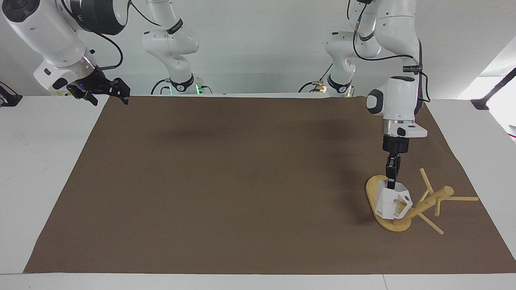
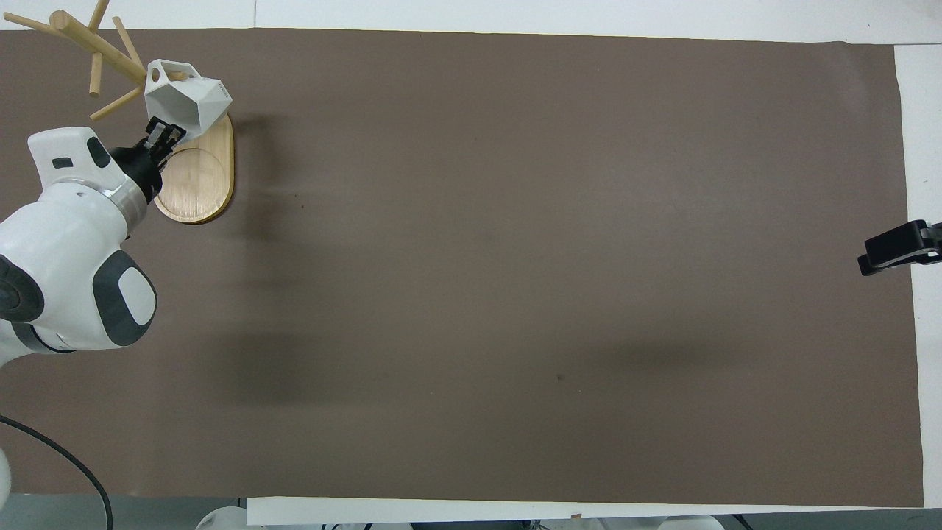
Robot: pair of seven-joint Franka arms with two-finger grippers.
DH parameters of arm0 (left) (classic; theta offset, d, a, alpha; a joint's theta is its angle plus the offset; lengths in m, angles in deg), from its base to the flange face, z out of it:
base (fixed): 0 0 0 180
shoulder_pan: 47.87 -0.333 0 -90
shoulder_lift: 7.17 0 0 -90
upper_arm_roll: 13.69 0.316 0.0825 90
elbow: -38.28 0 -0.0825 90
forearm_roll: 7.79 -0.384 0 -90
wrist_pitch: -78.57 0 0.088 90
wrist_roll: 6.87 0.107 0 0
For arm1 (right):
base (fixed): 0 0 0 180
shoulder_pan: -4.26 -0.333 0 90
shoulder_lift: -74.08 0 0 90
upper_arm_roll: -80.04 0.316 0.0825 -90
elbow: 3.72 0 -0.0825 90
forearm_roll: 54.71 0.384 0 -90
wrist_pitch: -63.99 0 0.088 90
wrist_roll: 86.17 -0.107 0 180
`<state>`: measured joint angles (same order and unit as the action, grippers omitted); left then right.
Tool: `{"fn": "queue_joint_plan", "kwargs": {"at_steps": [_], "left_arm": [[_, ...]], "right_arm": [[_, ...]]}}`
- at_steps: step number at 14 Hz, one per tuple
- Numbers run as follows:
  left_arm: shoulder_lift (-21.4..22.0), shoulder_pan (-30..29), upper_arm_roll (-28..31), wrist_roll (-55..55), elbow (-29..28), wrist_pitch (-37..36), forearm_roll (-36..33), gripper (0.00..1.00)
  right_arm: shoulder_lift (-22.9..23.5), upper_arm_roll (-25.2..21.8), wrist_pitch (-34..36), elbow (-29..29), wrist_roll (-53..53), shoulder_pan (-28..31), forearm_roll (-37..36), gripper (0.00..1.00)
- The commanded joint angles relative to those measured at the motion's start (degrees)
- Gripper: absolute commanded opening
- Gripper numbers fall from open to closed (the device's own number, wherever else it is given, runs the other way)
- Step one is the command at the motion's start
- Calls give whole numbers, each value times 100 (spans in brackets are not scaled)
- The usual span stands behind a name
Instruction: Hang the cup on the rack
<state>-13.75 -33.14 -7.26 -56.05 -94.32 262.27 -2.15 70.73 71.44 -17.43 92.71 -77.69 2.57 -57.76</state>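
The left tool [image 1: 389, 185] holds the cup [image 1: 389, 203] out ahead of it at a slant, over the rack [image 1: 419, 205] base; a peg passes through the cup's handle.
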Motion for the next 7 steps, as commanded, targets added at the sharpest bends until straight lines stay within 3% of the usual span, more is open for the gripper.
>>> {"fn": "queue_joint_plan", "kwargs": {"at_steps": [1, 2, 4, 5, 7], "left_arm": [[-62, -93, -63, -48, 103, 34, 15, 1], [-62, -93, -55, -48, 103, 34, 24, 4], [-53, -85, -46, -57, 103, -80, 33, 37], [-19, -58, -37, -66, 129, -246, 42, 59], [244, -49, -11, -75, 190, -1008, 51, 85]], "right_arm": [[-122, 113, -76, 157, -101, 81, -91, 100], [-105, 87, -50, 114, -75, 81, -65, 100], [-69, 43, -85, 26, -75, 64, -12, 100], [-87, 43, -85, 43, -75, 29, -12, 100], [-113, 60, -102, 78, -145, 28, -29, 100]]}}
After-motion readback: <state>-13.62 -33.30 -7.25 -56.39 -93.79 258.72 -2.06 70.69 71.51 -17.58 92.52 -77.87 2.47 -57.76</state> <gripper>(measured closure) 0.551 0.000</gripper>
